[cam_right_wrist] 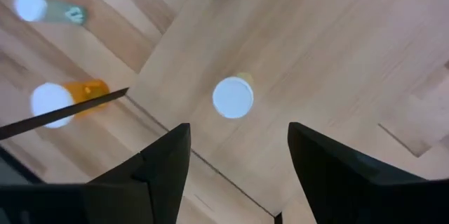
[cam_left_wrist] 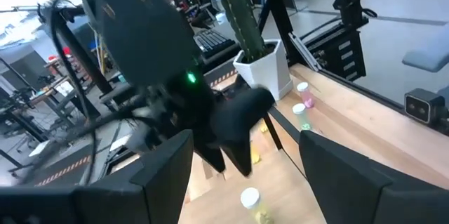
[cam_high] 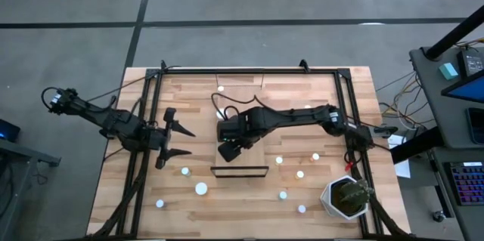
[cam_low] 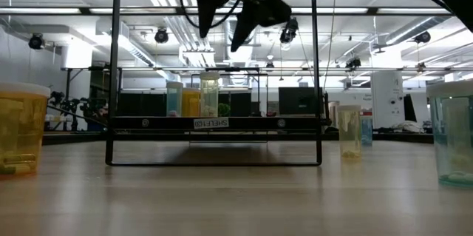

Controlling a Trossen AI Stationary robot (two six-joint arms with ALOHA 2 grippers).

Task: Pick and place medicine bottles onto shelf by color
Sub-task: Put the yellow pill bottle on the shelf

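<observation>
Hovering wide open and empty, right hand (cam_right_wrist: 238,164) directly above a white-capped bottle (cam_right_wrist: 233,97) on the shelf (cam_right_wrist: 309,48).

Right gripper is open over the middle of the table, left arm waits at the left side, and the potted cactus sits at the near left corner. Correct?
Not quite. The cactus sits at the near right corner, as the high view shows. The rest holds: the right gripper is open over the middle of the table, and the left gripper waits at the left side.
</observation>
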